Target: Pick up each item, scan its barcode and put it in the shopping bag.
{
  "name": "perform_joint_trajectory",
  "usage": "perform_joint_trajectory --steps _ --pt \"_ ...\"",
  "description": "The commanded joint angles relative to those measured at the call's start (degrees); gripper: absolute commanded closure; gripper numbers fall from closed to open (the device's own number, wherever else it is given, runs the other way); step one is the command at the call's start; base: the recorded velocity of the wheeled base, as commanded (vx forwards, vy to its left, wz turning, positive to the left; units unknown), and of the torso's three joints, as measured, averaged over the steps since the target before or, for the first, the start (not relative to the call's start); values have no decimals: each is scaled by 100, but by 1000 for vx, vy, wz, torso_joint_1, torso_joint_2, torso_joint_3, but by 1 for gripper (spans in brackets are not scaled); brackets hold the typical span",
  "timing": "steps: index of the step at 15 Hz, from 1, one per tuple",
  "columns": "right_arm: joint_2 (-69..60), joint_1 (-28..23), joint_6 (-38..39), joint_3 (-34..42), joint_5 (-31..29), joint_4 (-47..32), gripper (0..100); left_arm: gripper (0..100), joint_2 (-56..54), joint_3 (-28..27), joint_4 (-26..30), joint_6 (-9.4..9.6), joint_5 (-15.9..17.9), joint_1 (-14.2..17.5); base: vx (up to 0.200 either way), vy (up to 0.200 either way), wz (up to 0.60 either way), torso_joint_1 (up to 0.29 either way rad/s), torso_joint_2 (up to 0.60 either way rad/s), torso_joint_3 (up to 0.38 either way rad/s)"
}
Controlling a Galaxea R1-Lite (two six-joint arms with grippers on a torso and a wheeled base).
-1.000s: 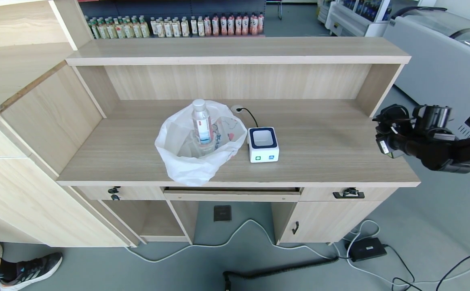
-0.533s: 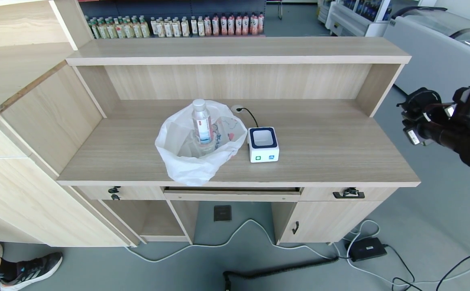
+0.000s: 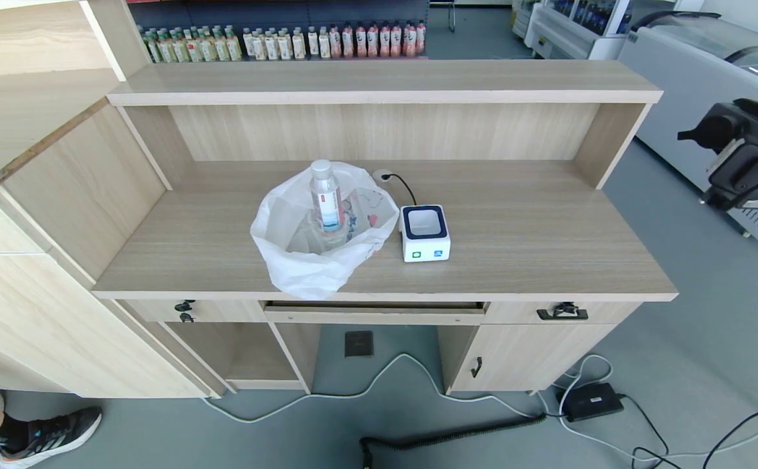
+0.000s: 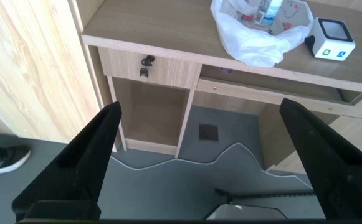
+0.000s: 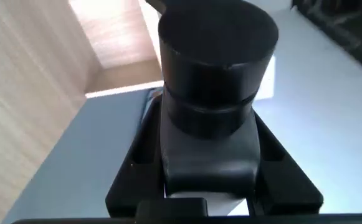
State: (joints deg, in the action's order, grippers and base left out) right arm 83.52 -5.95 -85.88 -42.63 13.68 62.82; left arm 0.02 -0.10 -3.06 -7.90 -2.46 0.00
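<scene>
I see the bottle [image 3: 325,198] upright in the bag [image 3: 291,267] on the bench [image 3: 535,228], well left of my right pincer [image 3: 737,153], whose grip I can't tell; the left pincer [image 4: 200,109] gapes wide, empty.

Left gripper [image 4: 200,106] hangs clear of the wooden counter [image 4: 156,25], fingers [image 4: 84,165] spread wide, nothing between them. White shopping bag [image 4: 255,43] sits on the counter, probably a bottle [image 4: 271,9] inside. Scanner [image 4: 332,38] just beside the bag. White cable [image 4: 187,163] on the floor below.
</scene>
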Motion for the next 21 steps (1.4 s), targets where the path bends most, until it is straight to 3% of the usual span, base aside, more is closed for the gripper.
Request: perform_joint_trajectory --steps 1,2,4,9,12,15,17,21 --pt "-688 867 -1115 783 662 899 100 0 -2 1 -2 -1 0 -9 0 0 0 0 0 0" --pt "-626 1570 -2117 791 1207 1233 100 0 -2 1 -2 -1 0 0 0 0 0 0 0 0" --pt "-609 2318 -3084 835 1664 1242 100 0 -2 1 -2 -1 -9 0 0 0 0 0 0 0" --pt "-486 3566 -4411 932 2543 749 100 0 -2 1 -2 -1 -9 0 0 0 0 0 0 0" --pt "-802 4365 -4929 932 2658 -718 100 0 -2 1 -2 -1 0 0 0 0 0 0 0 0" --pt "-776 4673 -4938 914 2666 -1492 100 0 -2 1 -2 -1 0 0 0 0 0 0 0 0" --pt "-899 4770 -4947 941 2684 -1703 100 0 -2 1 -2 -1 0 0 0 0 0 0 0 0" --pt "-1057 4945 -5052 950 3264 -1729 100 0 -2 1 -2 -1 0 0 0 0 0 0 0 0"
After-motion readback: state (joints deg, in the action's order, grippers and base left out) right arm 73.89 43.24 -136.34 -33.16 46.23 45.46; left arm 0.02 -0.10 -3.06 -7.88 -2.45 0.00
